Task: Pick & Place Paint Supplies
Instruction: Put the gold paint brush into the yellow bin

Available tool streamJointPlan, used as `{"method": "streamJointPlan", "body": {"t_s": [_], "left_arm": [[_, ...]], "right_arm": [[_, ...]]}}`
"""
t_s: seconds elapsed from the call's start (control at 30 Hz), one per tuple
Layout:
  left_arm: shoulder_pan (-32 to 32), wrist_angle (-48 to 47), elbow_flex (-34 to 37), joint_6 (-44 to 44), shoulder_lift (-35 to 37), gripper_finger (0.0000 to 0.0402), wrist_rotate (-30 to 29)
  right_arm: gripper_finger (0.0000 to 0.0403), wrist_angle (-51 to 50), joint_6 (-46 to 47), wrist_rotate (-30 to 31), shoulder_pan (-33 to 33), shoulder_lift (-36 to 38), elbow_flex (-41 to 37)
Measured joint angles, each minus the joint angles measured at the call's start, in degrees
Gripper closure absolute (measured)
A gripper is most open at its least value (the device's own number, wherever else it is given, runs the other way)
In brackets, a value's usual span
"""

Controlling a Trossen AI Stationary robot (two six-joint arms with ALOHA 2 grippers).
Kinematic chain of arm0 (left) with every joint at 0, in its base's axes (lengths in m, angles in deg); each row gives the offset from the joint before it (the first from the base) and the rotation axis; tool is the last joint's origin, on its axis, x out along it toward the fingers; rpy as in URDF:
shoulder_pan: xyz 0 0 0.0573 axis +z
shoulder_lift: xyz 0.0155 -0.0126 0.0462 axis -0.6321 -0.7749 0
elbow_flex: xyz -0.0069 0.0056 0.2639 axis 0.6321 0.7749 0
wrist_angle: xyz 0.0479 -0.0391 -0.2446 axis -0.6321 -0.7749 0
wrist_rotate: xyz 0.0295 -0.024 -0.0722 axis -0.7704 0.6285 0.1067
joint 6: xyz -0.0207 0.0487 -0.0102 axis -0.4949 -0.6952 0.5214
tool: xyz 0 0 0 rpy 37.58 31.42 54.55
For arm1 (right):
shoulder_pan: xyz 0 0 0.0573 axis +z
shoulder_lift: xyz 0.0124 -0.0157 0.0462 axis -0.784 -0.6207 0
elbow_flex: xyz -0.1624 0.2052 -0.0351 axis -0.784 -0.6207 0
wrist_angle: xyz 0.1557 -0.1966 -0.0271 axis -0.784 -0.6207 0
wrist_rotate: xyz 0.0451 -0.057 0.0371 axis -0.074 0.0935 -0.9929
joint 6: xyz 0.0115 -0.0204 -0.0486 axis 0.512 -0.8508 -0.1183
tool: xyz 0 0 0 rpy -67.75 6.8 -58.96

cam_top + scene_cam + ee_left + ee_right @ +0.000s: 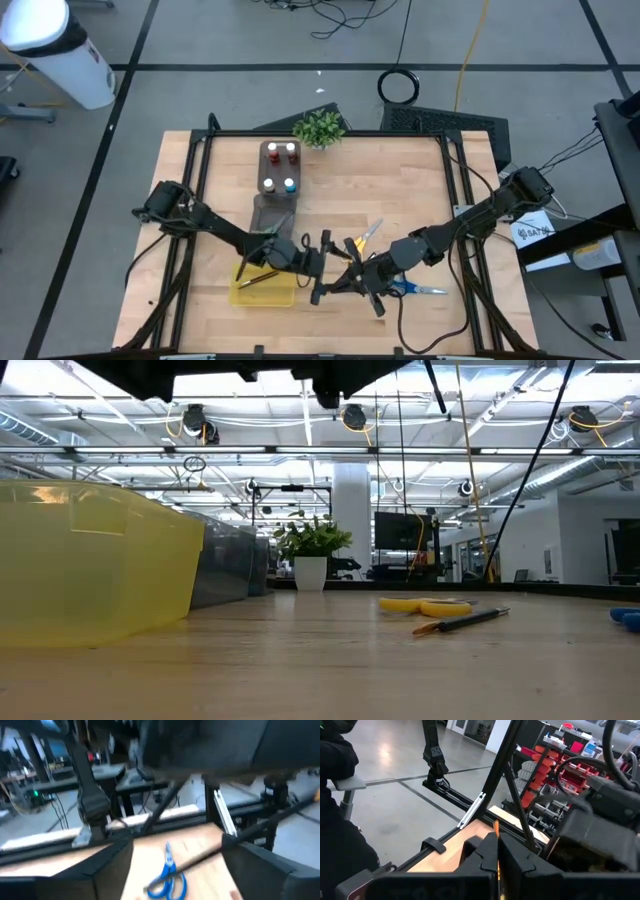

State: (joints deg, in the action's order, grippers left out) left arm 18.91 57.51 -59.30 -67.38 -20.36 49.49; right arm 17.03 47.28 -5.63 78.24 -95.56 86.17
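High cam is looking straight down on the whole tabletop [400, 200] w/ both arms. Low cam is sitting at tabletop level, facing across to the room behind, very close to the yellow tray [95, 565]. Both are sharing the potted plant [319, 128] and yellow scissors [425, 604]. Wrist cams are looking past their own fingers toward the tabletop edge & room.

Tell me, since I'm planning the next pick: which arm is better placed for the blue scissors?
Right, probably: the blue scissors lie beside the right gripper, while the left gripper is farther off, nearer the yellow tray.
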Motion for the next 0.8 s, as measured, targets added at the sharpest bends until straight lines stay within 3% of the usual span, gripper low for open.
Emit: {"method": "streamJointPlan", "body": {"t_s": [0.1, 0.33, 0.43, 0.6, 0.7, 0.8], "left_arm": [[-0.38, -1.67, -0.37, 0.34, -0.1, 0.0155, -0.11], [-1.47, -3.86, -0.41, -2.81, 1.46, 0.0374, 2.36], [-2.72, -8.53, -0.35, -2.58, 4.08, 0.0381, 2.4], [-7.19, -27.67, -0.4, -0.85, 12.26, 0.039, -6.87], [-10.91, -42.99, -0.4, 7.55, 18.77, 0.0389, -13.92], [-14.49, -59.91, -0.44, 20.72, 24.31, 0.0382, -16.2]], "right_arm": [[0.0403, -0.39, -0.18, 0.02, 0.0, 0.0, 0.0], [0.0403, -0.42, -0.4, 3.29, -0.23, 0.1, 0.04], [0.0403, -1.06, 1.45, 6.01, -0.08, 0.14, 0.04], [0.039, -6.55, 2.38, 5.81, 0.76, 2.55, 0.02], [0.0381, -9.82, 4.26, 5.85, 1.3, 4.45, 0.02], [0.0377, -12.7, 6.52, 5.79, 1.7, 5.89, 0.02]]}}
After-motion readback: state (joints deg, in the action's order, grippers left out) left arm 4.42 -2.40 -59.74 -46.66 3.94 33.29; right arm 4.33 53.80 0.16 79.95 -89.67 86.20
